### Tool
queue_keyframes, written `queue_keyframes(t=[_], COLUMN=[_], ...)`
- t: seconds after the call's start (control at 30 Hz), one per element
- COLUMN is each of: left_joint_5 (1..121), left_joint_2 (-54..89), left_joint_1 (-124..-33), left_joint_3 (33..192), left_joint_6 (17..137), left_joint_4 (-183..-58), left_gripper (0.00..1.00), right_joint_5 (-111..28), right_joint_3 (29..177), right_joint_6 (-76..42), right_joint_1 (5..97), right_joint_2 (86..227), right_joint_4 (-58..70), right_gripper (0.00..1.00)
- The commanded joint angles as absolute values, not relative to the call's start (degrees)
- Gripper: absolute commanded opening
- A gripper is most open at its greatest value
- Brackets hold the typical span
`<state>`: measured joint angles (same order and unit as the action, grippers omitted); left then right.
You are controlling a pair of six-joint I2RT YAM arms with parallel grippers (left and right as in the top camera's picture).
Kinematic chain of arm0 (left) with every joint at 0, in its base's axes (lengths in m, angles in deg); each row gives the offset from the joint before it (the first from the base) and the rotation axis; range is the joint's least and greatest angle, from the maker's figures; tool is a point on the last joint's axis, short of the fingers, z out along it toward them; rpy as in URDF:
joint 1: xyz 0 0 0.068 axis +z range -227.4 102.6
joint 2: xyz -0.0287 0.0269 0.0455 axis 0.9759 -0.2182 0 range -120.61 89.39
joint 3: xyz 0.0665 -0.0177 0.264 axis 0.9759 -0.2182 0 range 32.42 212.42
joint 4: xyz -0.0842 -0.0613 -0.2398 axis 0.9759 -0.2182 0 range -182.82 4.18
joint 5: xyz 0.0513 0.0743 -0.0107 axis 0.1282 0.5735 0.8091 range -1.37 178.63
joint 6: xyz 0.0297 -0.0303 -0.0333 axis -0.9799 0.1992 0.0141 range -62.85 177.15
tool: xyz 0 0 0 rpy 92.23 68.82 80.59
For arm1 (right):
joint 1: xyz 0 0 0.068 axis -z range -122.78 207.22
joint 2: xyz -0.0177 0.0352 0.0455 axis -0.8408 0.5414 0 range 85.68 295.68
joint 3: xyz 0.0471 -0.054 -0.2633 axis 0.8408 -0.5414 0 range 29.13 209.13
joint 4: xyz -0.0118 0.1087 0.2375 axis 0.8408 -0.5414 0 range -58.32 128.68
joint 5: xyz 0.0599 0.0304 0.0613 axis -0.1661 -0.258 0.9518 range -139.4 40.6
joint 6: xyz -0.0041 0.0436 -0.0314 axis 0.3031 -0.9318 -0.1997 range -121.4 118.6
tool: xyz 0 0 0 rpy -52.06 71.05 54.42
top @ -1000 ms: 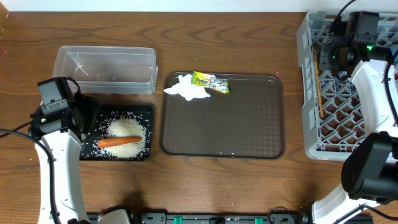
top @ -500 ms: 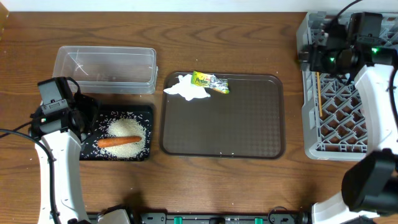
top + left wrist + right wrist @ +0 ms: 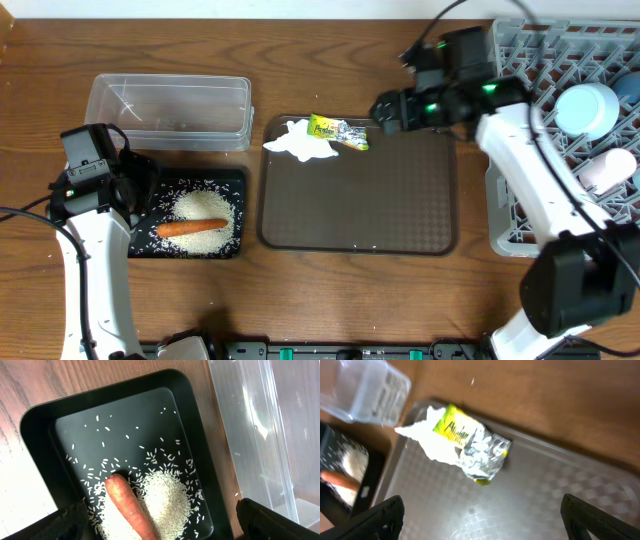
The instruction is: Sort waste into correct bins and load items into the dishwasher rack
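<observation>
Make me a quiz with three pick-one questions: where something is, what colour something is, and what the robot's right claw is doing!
1. Where is the carrot? A in the clear tub; B on the rice in the black tray; C on the brown tray.
2. What colour is the tissue? A white; B red; C black.
3. The right claw is: A shut on the wrapper; B shut on the carrot; C open, holding nothing.
Answers: B, it lies across the rice heap; A, it is plain white; C, its fingers stand wide apart, nothing between them.
</observation>
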<state>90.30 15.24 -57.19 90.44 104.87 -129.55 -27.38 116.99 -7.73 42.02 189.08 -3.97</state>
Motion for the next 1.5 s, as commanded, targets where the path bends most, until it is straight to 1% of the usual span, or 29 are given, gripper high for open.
queue_keyframes(t=[0.0,0.13,0.27,0.43,0.6,0.87,0.97,1.03,1.1,1.17,1.23,1.27,1.37,1.47], left_joint_5=[90.6,90.6,90.6,90.6,90.6,90.3,79.9,67.7,58.4,49.7,44.2,43.6,45.7,55.2], left_joint_2=[15.2,15.2,15.2,15.2,15.2,15.2,15.2,15.2,15.1,15.0,15.0,15.0,15.0,14.8], left_joint_1=[-57.0,-57.0,-57.0,-57.0,-57.0,-57.0,-57.0,-57.0,-57.8,-61.3,-66.1,-69.6,-79.2,-89.2], left_joint_3=[91.4,91.4,91.4,91.4,91.4,91.4,91.4,91.4,91.0,90.6,90.6,90.6,91.1,95.0], left_joint_6=[104.1,104.1,104.1,104.1,104.2,105.6,105.9,105.9,104.9,96.8,90.0,89.3,90.3,92.6], left_joint_4=[-129.9,-129.9,-129.9,-129.9,-129.9,-128.6,-130.6,-133.9,-135.5,-132.2,-129.2,-128.5,-126.0,-125.9], left_gripper=[0.98,0.98,0.98,0.98,0.98,0.98,0.98,0.98,0.98,0.92,0.93,0.92,0.93,0.93], right_joint_5=[-30.4,-30.7,-33.2,-44.2,-44.7,-44.7,-44.7,-44.7,-44.7,-44.7,-44.7,-44.7,-44.7,-44.7], right_joint_3=[116.4,116.9,118.3,118.3,118.3,118.3,118.3,118.3,118.3,118.3,118.3,118.3,118.3,118.3], right_joint_6=[-8.7,-10.8,-10.8,-10.8,-10.8,-10.8,-10.8,-10.8,-10.8,-10.8,-10.8,-10.8,-10.8,-10.8], right_joint_1=[40.3,41.6,46.3,54.3,60.8,64.4,64.4,64.4,64.4,64.4,64.4,64.4,64.4,64.4], right_joint_2=[189.9,188.8,187.4,186.5,186.6,186.6,186.6,186.6,186.6,186.6,186.6,186.6,186.6,186.6], right_joint_4=[-3.8,-2.6,-2.6,-3.8,-4.4,-4.4,-4.4,-4.4,-4.4,-4.4,-4.4,-4.4,-4.4,-4.4], right_gripper=[0.99,0.99,0.99,0.99,0.99,0.99,0.99,0.99,0.99,0.99,0.99,0.99,0.99,0.99])
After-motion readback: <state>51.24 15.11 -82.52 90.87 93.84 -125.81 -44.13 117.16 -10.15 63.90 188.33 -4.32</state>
